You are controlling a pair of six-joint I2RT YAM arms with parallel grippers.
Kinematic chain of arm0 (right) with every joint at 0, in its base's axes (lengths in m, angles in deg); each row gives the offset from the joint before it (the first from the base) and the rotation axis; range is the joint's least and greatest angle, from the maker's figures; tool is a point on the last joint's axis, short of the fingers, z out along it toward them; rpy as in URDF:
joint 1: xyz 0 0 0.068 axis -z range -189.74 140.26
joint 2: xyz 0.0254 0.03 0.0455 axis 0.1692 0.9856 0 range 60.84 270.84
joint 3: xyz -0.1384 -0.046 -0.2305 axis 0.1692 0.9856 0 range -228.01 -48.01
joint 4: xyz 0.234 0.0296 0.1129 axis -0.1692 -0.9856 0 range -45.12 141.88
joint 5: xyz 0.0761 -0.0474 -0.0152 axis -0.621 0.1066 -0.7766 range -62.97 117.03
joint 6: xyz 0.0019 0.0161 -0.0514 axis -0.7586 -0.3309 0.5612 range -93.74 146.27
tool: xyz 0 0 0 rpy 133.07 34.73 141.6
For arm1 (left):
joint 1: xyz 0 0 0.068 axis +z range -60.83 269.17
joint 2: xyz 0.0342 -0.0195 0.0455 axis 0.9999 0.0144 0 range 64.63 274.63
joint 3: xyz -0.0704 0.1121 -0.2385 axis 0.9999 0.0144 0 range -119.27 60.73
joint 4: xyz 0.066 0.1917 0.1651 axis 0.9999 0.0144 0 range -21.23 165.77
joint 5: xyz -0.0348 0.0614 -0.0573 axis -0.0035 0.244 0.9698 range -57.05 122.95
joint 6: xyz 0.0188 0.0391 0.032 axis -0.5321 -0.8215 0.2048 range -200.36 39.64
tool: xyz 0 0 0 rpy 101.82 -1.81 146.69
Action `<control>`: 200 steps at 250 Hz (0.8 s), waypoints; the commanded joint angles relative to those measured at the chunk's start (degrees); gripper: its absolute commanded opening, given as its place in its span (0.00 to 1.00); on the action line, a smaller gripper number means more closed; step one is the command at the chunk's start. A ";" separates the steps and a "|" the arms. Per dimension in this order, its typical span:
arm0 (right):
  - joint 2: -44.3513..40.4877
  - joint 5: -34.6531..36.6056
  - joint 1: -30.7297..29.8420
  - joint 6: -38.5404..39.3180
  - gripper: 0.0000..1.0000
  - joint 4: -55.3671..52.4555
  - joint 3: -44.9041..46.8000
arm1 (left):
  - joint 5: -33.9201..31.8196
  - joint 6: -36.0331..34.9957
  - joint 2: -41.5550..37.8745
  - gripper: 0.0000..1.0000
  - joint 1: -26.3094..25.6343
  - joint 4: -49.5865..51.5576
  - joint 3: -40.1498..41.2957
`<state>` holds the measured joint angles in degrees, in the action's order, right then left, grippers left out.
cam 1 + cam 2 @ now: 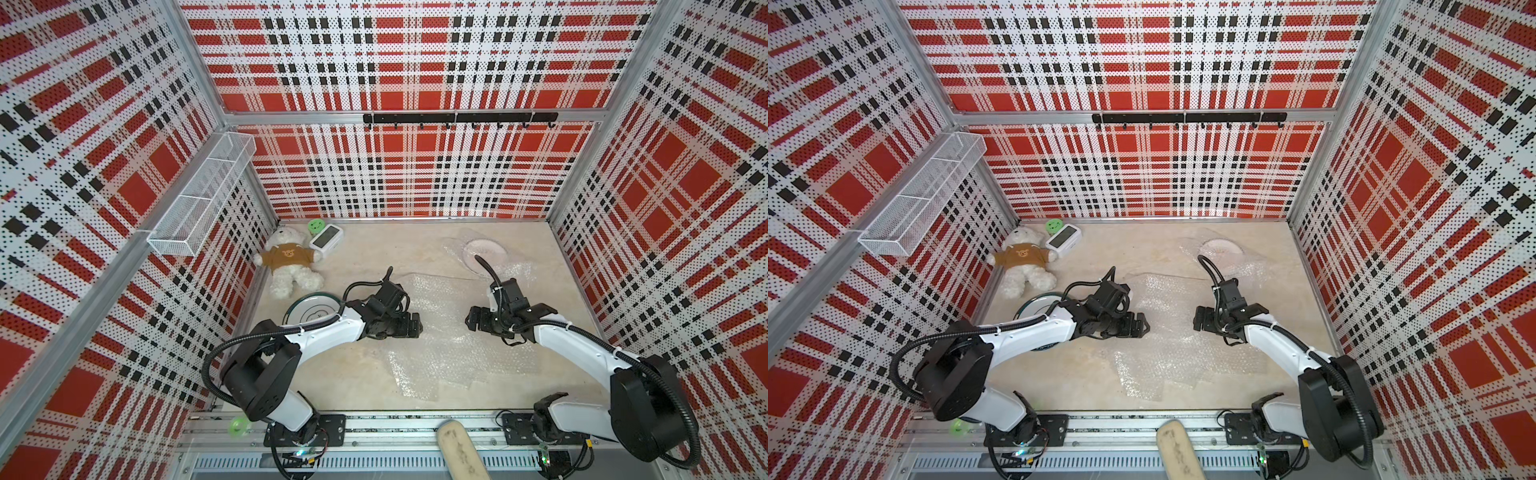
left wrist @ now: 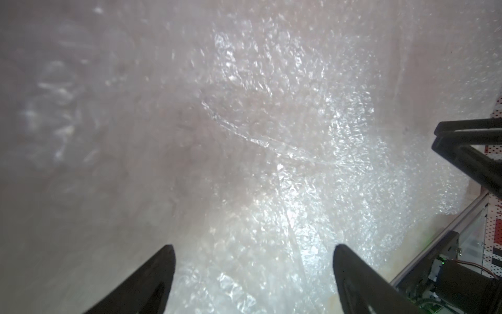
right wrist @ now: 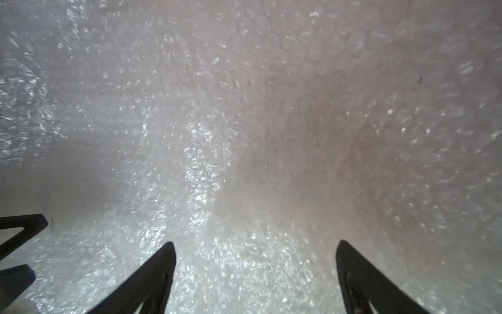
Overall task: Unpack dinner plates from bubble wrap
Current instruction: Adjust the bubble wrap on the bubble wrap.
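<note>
Left wrist: possibly creased bubble wrap (image 2: 298, 136)

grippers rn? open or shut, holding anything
left gripper: open, holding nothing, bubble wrap beneath it
right gripper: open, holding nothing, bubble wrap beneath it too

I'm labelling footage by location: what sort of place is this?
Probably a robot test cell, not a real home: plaid perforated walls on an aluminium frame, two arms bolted to a base rail.
</note>
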<state>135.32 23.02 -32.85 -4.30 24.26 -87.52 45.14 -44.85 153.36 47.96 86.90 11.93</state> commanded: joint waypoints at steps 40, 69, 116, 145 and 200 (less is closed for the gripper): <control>7.35 10.07 -7.80 -3.04 0.85 -1.39 -2.34 | 2.59 0.84 3.14 0.92 1.50 -7.12 7.31; 9.06 11.65 -8.05 -3.76 0.80 -1.23 -2.61 | 3.72 1.11 3.21 0.92 1.83 -8.96 8.78; 5.06 11.94 -8.44 -4.70 0.65 -2.91 -3.06 | 3.30 0.27 3.34 0.92 1.94 -8.47 8.80; 0.86 13.00 -8.33 -3.75 0.49 -5.11 -3.72 | 3.50 0.11 3.65 0.91 2.10 -8.75 8.84; -2.75 15.82 -7.29 -1.36 0.23 -10.19 -5.77 | 4.46 0.19 4.04 0.91 2.74 -9.82 9.50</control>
<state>134.18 35.92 -40.83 -6.88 17.31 -91.89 49.31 -44.63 154.80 50.04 75.40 18.99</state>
